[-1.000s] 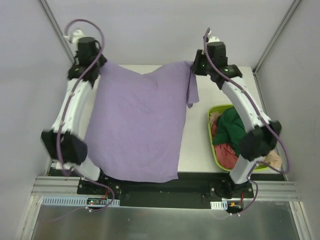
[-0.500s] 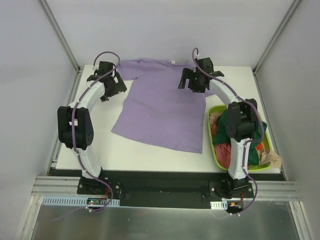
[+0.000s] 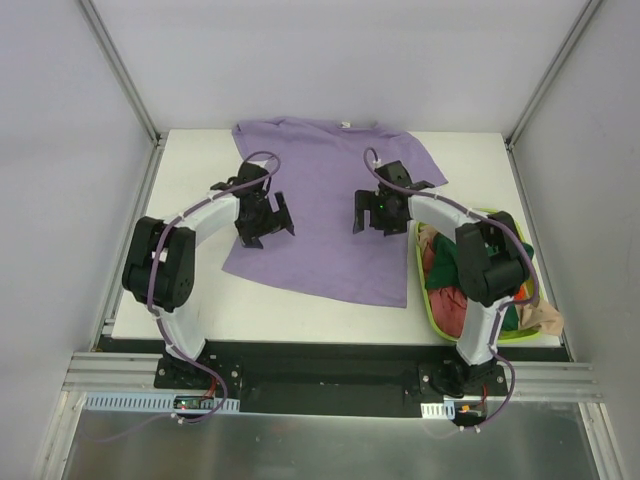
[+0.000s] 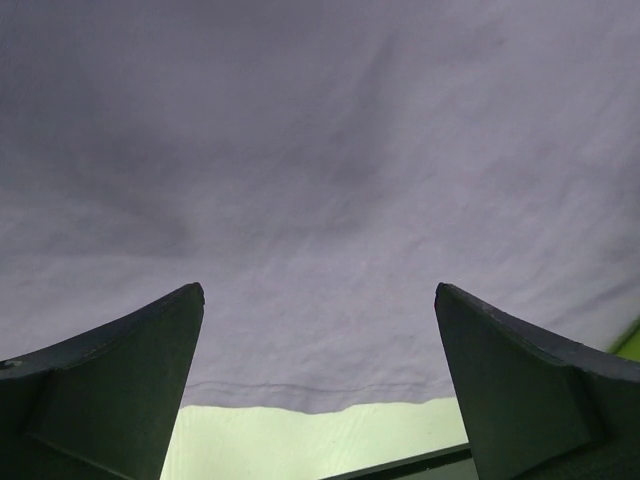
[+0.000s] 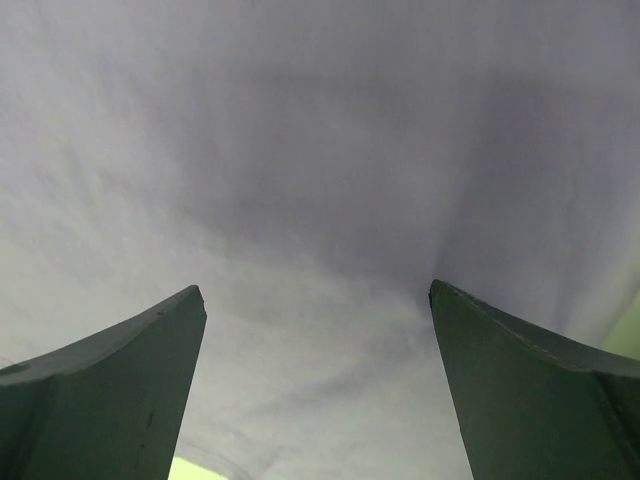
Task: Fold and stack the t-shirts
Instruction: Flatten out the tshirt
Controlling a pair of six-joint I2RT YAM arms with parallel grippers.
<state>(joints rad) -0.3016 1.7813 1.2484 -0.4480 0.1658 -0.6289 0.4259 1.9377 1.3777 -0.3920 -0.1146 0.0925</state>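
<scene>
A lavender t-shirt [image 3: 325,200] lies spread flat on the white table [image 3: 190,190], collar at the far edge and hem toward me. My left gripper [image 3: 268,228] hovers over the shirt's left side, open and empty. Over its right side my right gripper [image 3: 375,224] is also open and empty. The left wrist view has the open left gripper [image 4: 318,290] above lavender cloth [image 4: 320,180], with the hem and bare table just below. In the right wrist view the open right gripper [image 5: 315,290] frames only lavender cloth [image 5: 320,150]. A dark green t-shirt [image 3: 458,255] and a red-pink one [image 3: 455,310] sit crumpled in the basket.
A lime-green plastic basket [image 3: 428,305] stands at the table's right side, beside the lavender shirt's right edge. A beige cloth [image 3: 545,318] hangs over its near right corner. Grey walls and metal posts enclose the table on three sides.
Both grippers opened and let go of the lavender shirt, which dropped from being held up to lying flat. Both arms then drew back from the far edge to over the shirt's middle.
</scene>
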